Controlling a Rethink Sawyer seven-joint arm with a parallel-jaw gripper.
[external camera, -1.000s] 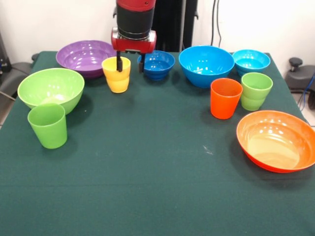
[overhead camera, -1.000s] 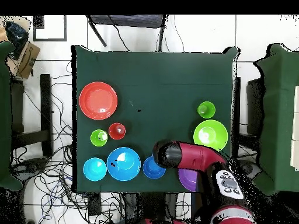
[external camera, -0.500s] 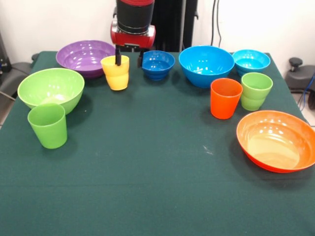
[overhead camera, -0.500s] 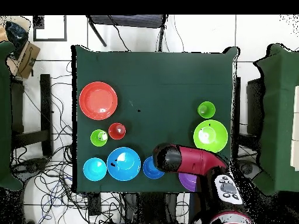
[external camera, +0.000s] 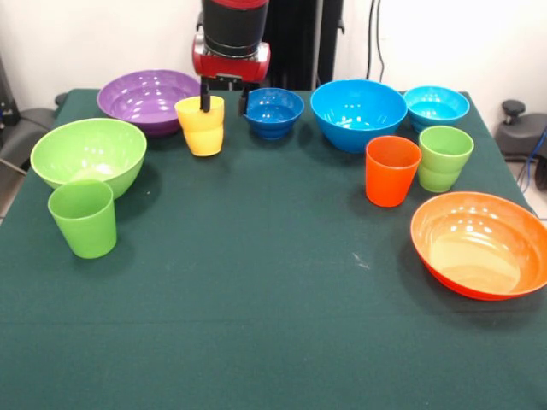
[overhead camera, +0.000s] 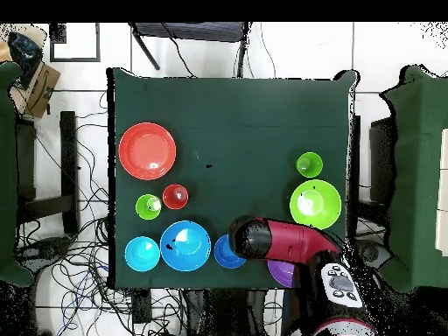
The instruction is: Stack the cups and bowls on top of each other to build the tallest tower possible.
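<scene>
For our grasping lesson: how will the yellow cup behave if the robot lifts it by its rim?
The yellow cup looks like thin glossy plastic, so probably light, stiff and somewhat slippery. The gripper has one finger inside the rim, so the cup may tilt when pinched. Its narrower base suggests that it tips easily if nudged.

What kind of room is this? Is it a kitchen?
Probably not a kitchen, more likely a robot lab. A red robot arm hangs over a green cloth table, loose cables lie on the tiled floor, and plastic bowls and cups are laid out.
</scene>
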